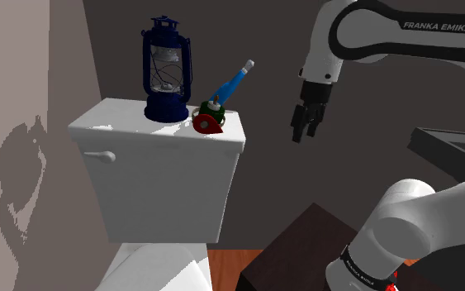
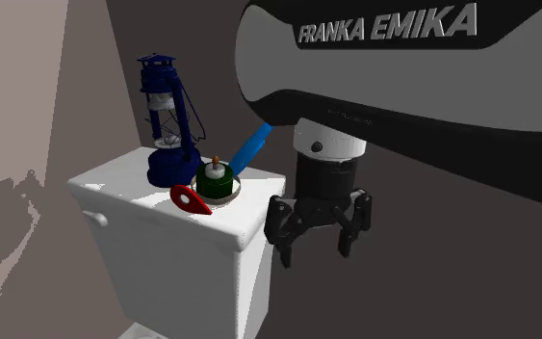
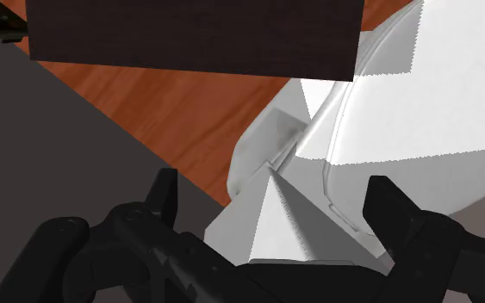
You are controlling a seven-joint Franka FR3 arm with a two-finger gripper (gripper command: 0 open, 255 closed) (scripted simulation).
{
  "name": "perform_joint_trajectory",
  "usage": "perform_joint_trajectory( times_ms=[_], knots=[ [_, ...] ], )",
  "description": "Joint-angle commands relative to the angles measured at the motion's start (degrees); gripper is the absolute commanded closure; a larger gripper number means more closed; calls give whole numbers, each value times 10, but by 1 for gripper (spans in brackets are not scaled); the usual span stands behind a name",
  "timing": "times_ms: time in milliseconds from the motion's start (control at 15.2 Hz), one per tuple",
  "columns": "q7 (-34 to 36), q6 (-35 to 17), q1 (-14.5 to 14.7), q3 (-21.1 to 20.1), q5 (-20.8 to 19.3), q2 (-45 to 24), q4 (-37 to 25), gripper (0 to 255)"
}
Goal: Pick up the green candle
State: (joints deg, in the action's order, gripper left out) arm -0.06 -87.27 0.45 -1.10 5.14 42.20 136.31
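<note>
- Found the green candle (image 2: 215,183) upright on the white toilet tank lid (image 1: 123,128), just beside the blue lantern (image 1: 167,70) and a red piece (image 2: 191,200).
- Saw the gripper (image 2: 315,252) released, fingers apart, grasping nothing, hanging off the tank's side, apart from the candle.

Centre of the shoulder view: a red object (image 1: 208,126) covers the lower green candle (image 1: 212,108); the bottom edge crops the toilet (image 1: 156,174).

Count on 1 toilet tank (image 1: 156,178): 1 blue lantern (image 1: 168,70), 1 green candle (image 2: 215,183), 1 red flat piece (image 2: 190,200), 1 blue stick (image 1: 232,83).
</note>
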Motion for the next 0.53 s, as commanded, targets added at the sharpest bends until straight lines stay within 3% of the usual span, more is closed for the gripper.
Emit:
perform_joint_trajectory(
  times_ms=[0, 462],
  knots=[
    [0, 0, 0, 0, 0, 0, 0, 0],
    [86, -62, 0, -54, 19, -116, -99, 0]
  ],
)
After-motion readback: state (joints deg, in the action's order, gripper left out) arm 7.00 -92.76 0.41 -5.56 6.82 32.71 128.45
